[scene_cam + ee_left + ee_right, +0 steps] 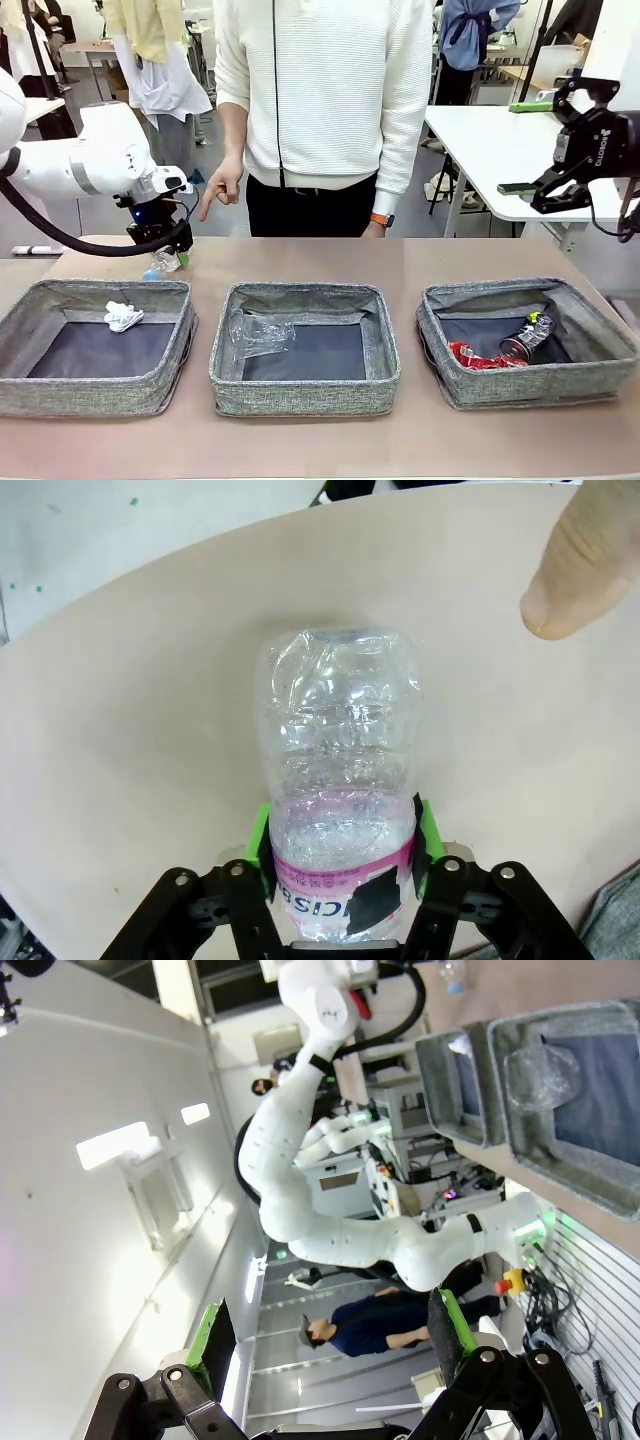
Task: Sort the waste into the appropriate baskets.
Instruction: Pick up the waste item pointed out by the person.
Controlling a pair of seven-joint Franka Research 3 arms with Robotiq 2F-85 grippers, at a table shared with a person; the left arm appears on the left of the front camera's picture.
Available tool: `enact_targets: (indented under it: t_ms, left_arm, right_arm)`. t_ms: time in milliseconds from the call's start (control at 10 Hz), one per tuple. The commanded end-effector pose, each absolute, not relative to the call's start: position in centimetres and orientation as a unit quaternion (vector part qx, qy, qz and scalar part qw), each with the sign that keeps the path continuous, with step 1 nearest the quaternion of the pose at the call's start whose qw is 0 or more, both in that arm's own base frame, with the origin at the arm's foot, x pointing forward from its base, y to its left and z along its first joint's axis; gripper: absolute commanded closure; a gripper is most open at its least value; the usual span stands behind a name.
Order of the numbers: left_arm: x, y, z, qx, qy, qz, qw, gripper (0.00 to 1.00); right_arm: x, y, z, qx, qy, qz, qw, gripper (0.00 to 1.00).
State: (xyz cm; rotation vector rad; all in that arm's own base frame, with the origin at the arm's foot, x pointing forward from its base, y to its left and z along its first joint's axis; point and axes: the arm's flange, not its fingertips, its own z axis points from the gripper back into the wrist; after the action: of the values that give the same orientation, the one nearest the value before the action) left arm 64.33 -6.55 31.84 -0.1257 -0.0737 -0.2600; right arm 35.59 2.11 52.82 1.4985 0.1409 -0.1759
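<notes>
Grey woven fabric is what lies nearest you: three low baskets in a row across the table. In the left basket a white tissue wad lies on the dark floor near the far wall. The middle basket holds a crumpled piece of clear plastic at its left side. In the right basket you have a red dented can lying beside a dark can with green marks, the two touching.

Just beyond the left basket's far right corner, your left gripper is down at the table with a clear bottle. From the left wrist, you see that bottle lying lengthwise between the green pads, which press its pink-labelled end from both sides, so the jaws are clamped on it while it rests on the tan tabletop. A fingertip of the person's hand points down close to the bottle's far end.

Your right gripper hangs high above the right side of the table, well apart from everything, its fingers spread wide with nothing between them.

The person stands at the far edge, behind the middle basket.
</notes>
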Motion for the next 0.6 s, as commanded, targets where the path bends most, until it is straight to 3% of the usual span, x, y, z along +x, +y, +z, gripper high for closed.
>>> enact_targets:
  t_ms: [0,200,500]
  left_arm:
    - [64.36,-6.51,32.40,-0.054,-0.031,-0.117,0.991,1.00]
    - [64.26,-6.47,32.46,-0.050,-0.028,-0.111,0.992,0.97]
    - [63.85,-6.36,32.71,-0.045,-0.022,-0.100,0.994,1.00]
  right_arm:
    - [35.59,2.33,53.26,0.687,0.065,-0.088,0.719,0.00]
    - [35.59,2.33,53.26,0.687,0.065,-0.088,0.719,0.00]
    - [35.59,2.33,53.26,0.687,0.065,-0.088,0.719,0.00]
